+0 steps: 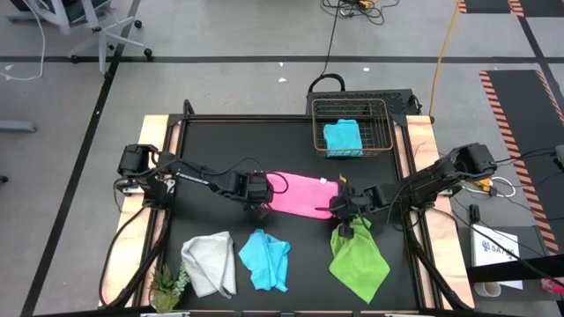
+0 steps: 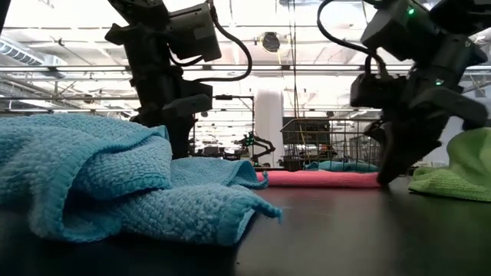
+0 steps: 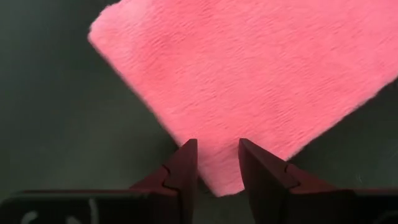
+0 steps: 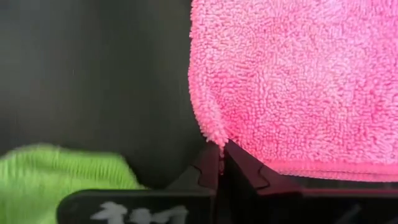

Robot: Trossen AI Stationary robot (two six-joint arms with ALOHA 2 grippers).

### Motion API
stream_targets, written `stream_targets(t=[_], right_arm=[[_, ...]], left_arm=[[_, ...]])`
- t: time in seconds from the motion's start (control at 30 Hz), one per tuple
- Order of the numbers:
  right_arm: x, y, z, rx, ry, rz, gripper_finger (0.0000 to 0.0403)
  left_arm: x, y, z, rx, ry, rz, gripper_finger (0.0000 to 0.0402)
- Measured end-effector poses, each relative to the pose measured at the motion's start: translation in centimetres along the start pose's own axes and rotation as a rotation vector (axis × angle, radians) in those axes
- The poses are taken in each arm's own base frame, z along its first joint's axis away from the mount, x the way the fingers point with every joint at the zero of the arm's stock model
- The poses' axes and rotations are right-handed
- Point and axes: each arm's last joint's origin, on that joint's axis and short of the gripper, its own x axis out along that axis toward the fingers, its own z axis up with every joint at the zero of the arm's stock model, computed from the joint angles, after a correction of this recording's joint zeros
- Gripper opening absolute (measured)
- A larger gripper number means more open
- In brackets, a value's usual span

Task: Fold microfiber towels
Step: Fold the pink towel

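My right gripper [image 4: 221, 163] has its fingers pinched shut on a corner of the pink towel [image 1: 300, 193], which lies flat mid-table. My left gripper [image 3: 217, 168] straddles the opposite corner, fingers narrowly apart, not yet clamped. I judge the risk: if I lift now, the left corner slips free and the fold skews toward the lime green towel [image 1: 357, 255].

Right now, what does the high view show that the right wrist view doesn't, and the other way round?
Only the high view shows the wire basket holding a folded blue towel, the grey towel, another blue towel, the plant and the left gripper. Only the right wrist view shows the right gripper pinched shut on the pink towel's corner. Both show the pink towel and the green towel.
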Motion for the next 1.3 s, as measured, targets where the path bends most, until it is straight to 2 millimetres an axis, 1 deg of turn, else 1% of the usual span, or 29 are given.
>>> stream_targets(t=[0.1,0.27,0.37,0.5,0.57,0.7,0.8,0.9,1.07,1.3], right_arm=[[-0.9,-0.2,-0.3,0.000,0.011,-0.009,0.0002],[-2.9,-0.4,-0.1,0.025,-0.041,-0.017,0.0001],[-3.5,-0.5,0.1,0.033,-0.080,-0.014,0.0001],[-3.8,-0.3,0.7,0.019,-0.087,-0.008,0.0001],[-4.0,-0.1,1.4,-0.021,-0.077,-0.016,0.0001],[-4.5,-0.1,3.8,-0.112,-0.062,-0.043,0.0001],[-4.3,-0.5,5.7,-0.163,-0.065,-0.061,0.0001],[-3.8,-1.1,7.4,-0.185,-0.067,-0.044,0.0000],[-3.2,-1.4,8.7,-0.224,-0.061,-0.051,0.0000],[-3.6,-1.2,10.1,-0.255,-0.131,-0.047,0.0000]], left_arm=[[0.0,-0.2,-0.1,-0.003,-0.001,-0.008,0.0120],[-0.2,-0.7,-0.4,-0.007,-0.004,-0.018,0.0120],[-0.2,-0.7,-0.4,-0.009,-0.019,-0.016,0.0120],[-0.2,-0.8,0.0,-0.021,-0.046,-0.030,0.0120],[0.0,-0.9,0.1,-0.025,-0.059,-0.041,0.0120],[0.2,-1.0,0.1,-0.023,-0.055,-0.038,0.0120],[0.4,-0.9,-0.1,-0.019,-0.042,-0.026,0.0120],[0.4,-0.7,-0.3,-0.035,-0.020,-0.001,0.0120],[1.0,-0.4,-0.9,-0.089,-0.017,0.003,0.0120],[1.9,0.1,-1.7,-0.131,-0.033,-0.011,0.0120]])
